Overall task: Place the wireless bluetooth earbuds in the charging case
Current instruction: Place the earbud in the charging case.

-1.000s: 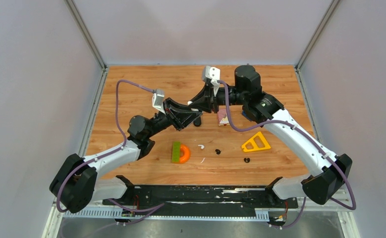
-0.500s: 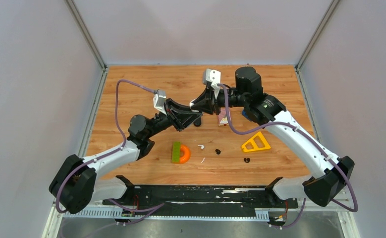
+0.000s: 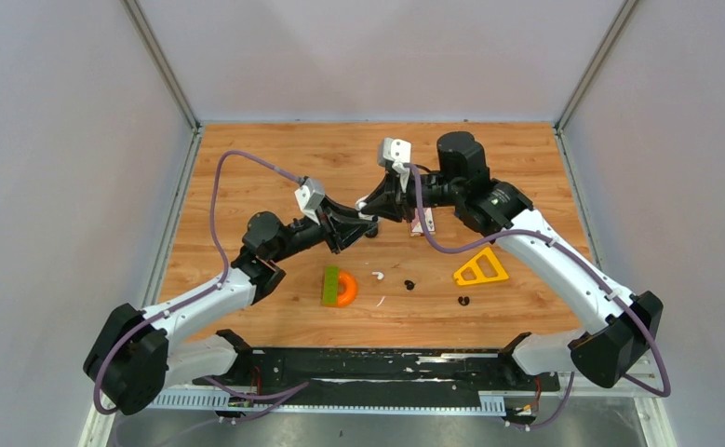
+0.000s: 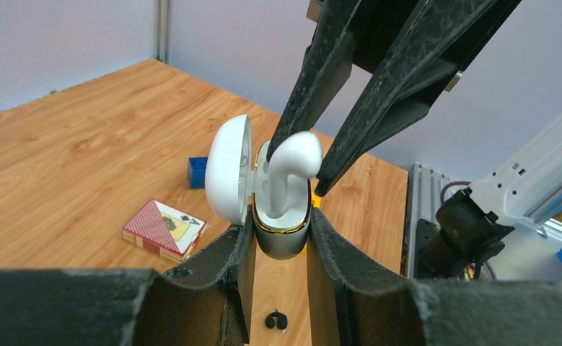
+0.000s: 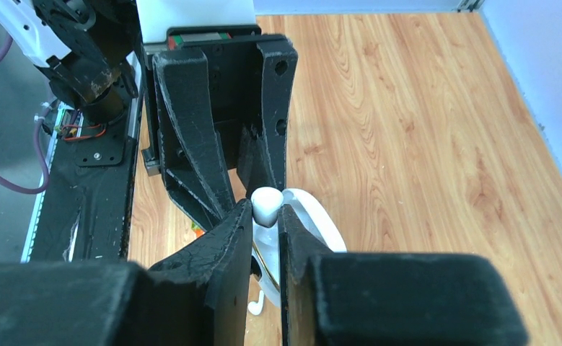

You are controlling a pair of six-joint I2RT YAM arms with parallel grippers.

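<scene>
Earbuds first: one white earbud [image 4: 293, 154] is pinched by its round head in my right pincer [image 5: 265, 220], which is closed nearly all the way on it. Its stem goes down into the charging case [image 4: 229, 171], and the head pokes out above the rim. My left pincer [image 4: 281, 241] squeezes the case from both sides and holds it up off the worktop [image 3: 265, 158], lid open. Down on the wood I see a second white earbud [image 3: 377, 276], a black earbud [image 3: 409, 283] just beside it, and another black earbud [image 3: 463, 301] further right.
</scene>
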